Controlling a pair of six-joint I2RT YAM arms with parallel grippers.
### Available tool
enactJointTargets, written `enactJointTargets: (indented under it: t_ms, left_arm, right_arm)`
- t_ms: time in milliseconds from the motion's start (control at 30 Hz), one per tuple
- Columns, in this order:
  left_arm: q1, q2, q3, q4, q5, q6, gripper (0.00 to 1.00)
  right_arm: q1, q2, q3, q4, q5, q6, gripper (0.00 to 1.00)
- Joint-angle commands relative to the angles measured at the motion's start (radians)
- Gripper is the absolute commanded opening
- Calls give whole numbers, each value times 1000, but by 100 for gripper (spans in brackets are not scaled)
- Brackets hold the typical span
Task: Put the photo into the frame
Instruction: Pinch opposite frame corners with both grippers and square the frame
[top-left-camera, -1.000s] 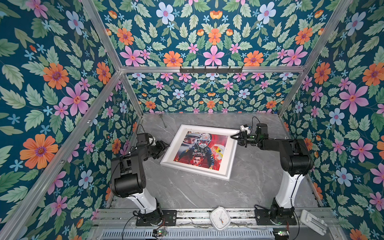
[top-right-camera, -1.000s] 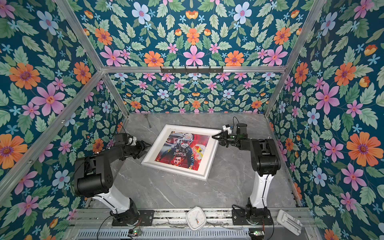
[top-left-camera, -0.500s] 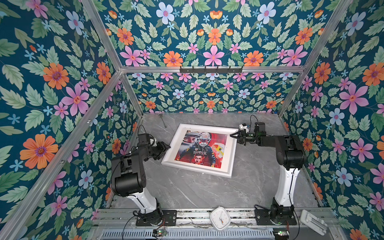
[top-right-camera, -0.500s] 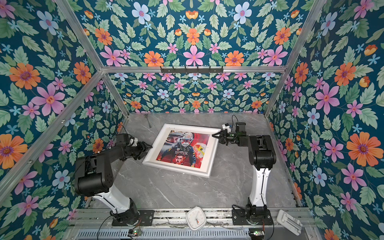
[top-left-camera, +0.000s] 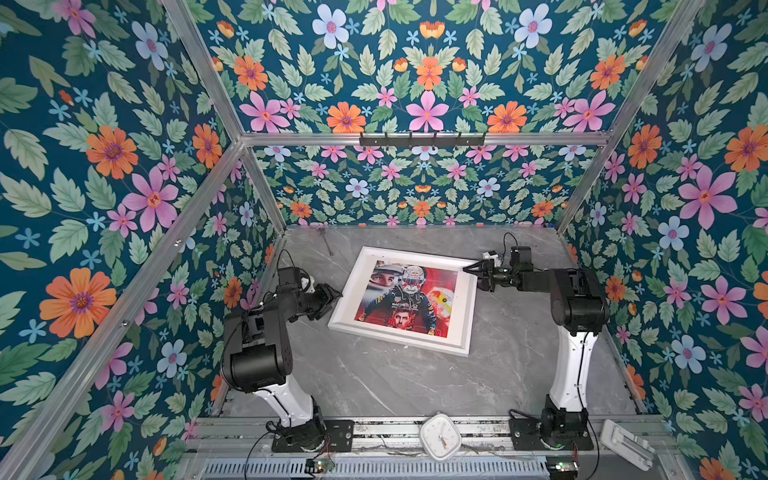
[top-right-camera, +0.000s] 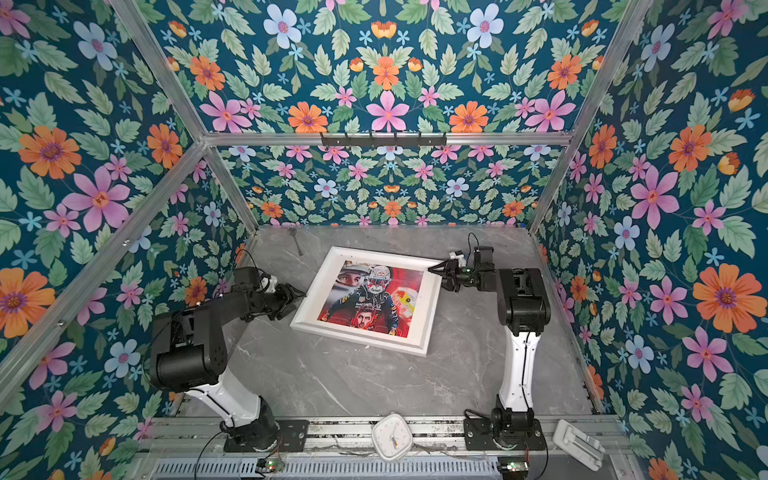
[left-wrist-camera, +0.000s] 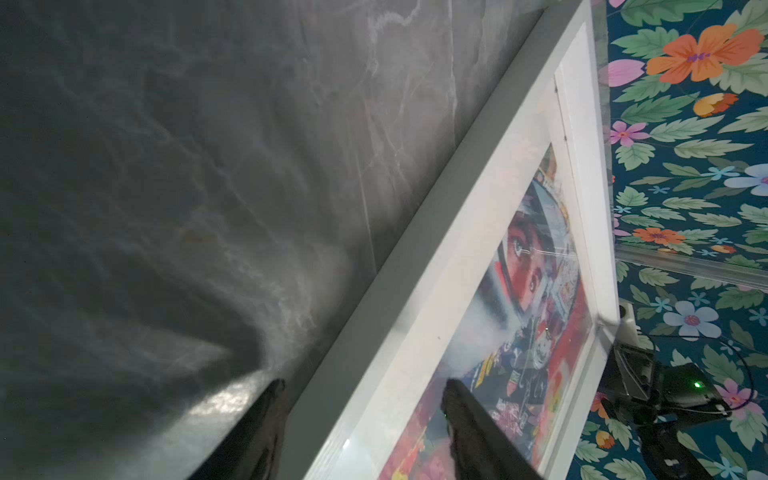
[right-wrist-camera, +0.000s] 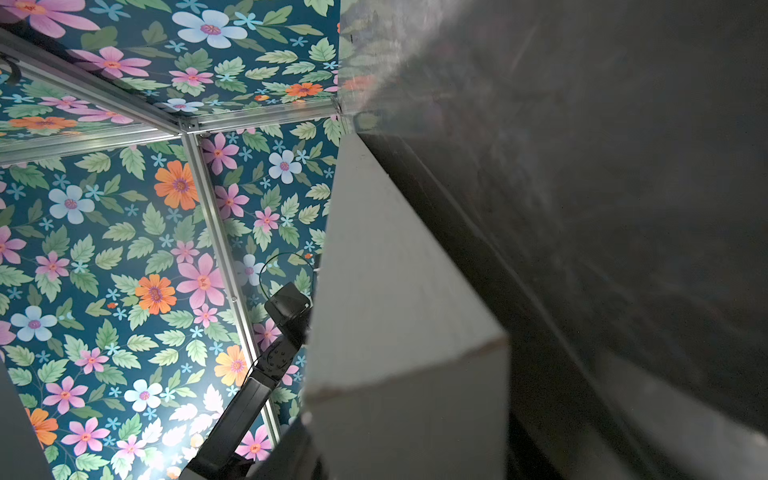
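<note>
Grey marble table (top-left-camera: 415, 386) bears the frame (top-left-camera: 397, 336), the photo (top-left-camera: 409, 297) lying inside, seemingly seated. Fingers (left-wrist-camera: 469, 415) of the left gripper (top-left-camera: 334, 293) straddle its rail, spread; the right gripper (top-left-camera: 468, 269) meets the far corner, grip unclear. Next: withdraw without nudging.

White frame (top-left-camera: 352, 291), red photo (top-left-camera: 409, 297), grey marbled table (top-left-camera: 395, 386), teal floral walls (top-left-camera: 104, 208).

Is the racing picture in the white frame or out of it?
In. The photo lies face up, with the white frame around all four of its sides in both top views.
</note>
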Motion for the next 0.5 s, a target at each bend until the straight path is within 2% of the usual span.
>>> enactJointTargets:
  t_ms: [0,233,367,467]
  left_arm:
    - [-4,0,0,-17,5,11,63]
    - [-13,-8,-15,-23,3,16,63]
    - [-18,-8,-26,-24,2,19,63]
    - [-27,-10,-37,-18,5,17,63]
  right_arm:
    - [0,-21,3,-23,7,19,55]
    - [-4,-77,27,-232,126,-43,61]
    - [-6,-119,78,-447,262,-135,65]
    - [-6,-137,113,-537,342,-181,68]
